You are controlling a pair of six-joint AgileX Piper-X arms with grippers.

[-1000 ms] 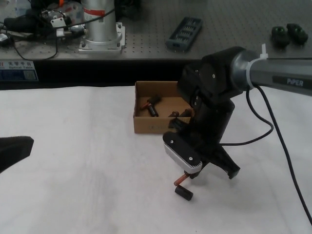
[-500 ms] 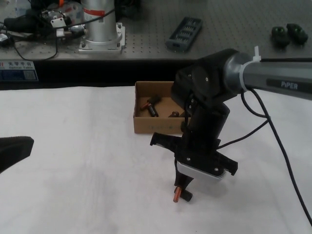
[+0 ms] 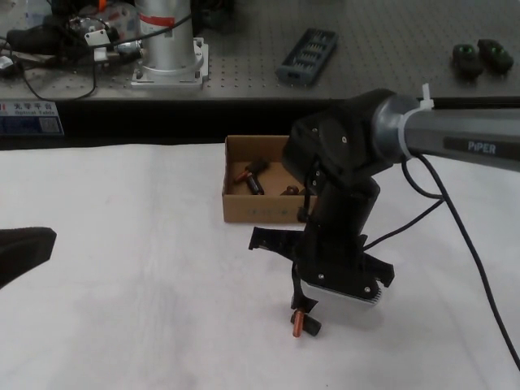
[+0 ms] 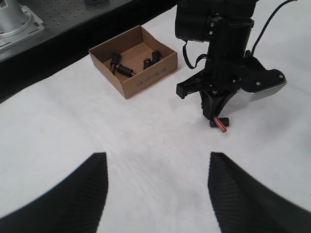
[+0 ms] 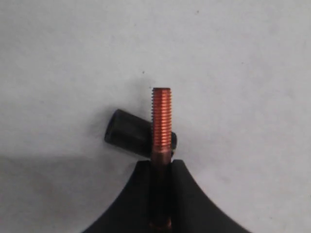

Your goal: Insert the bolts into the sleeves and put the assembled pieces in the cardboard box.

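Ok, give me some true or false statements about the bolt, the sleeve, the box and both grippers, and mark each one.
1. The right gripper is shut on a copper bolt. True.
2. The black sleeve stands inside the cardboard box. False: it lies on the white cloth, outside the box.
3. The cardboard box holds several pieces. True.
4. The left gripper grips a bolt. False: its fingers are apart, with nothing between them.
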